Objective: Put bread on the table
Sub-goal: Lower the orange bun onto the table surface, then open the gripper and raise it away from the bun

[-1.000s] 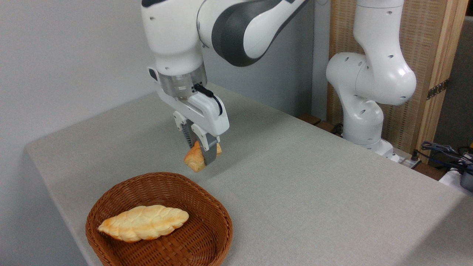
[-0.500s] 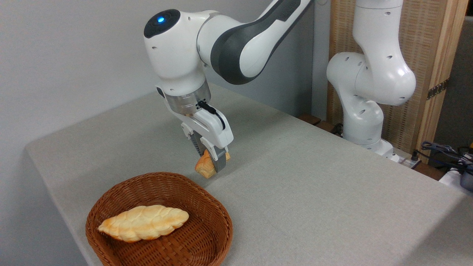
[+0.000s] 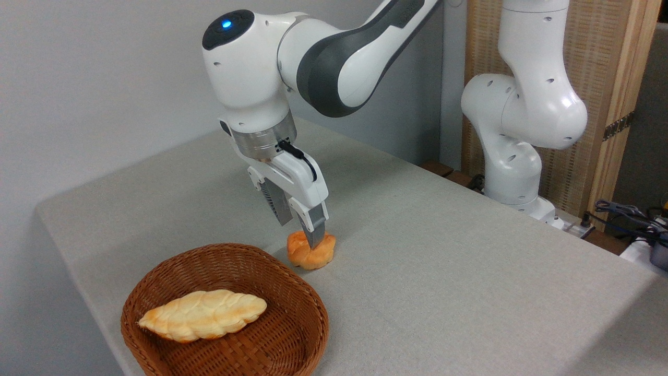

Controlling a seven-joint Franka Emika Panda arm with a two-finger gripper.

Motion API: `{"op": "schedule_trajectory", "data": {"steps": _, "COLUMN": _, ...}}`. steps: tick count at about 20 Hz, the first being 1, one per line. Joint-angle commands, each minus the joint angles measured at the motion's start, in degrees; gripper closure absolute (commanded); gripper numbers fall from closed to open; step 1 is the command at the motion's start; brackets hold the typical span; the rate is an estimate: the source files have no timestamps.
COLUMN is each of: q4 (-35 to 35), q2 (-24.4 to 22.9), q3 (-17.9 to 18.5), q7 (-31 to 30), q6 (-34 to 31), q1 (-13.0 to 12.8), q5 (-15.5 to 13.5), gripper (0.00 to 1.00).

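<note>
Fixed camera: grey-beige table [image 3: 443, 271] against plain grey wall; slatted wooden panel at rear right. Bread [image 3: 311, 251] resting on table, just beside wicker basket [image 3: 292, 334] containing braided loaf [image 3: 203, 315]. Gripper [image 3: 300, 232] directly above bread, fingers parted, gripping nothing.

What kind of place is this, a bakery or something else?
Probably a robot lab, not a bakery: a white robot arm mounted beside a grey cloth-covered table, loose cables at the edge, and one brown wicker basket.
</note>
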Motion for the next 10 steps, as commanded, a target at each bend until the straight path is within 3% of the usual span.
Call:
{"op": "schedule_trajectory", "data": {"steps": 1, "q4": 0.4, "q2": -0.7, "q3": 0.3, "q7": 0.4, "q6": 0.6, "q1": -0.4, "q5": 0.6, "gripper": 0.00}}
{"op": "schedule_trajectory", "data": {"steps": 10, "q4": 13.1, "q2": -0.8, "q3": 1.1, "q7": 0.3, "q6": 0.8, "q1": 0.0, "q5": 2.0, "gripper": 0.00}}
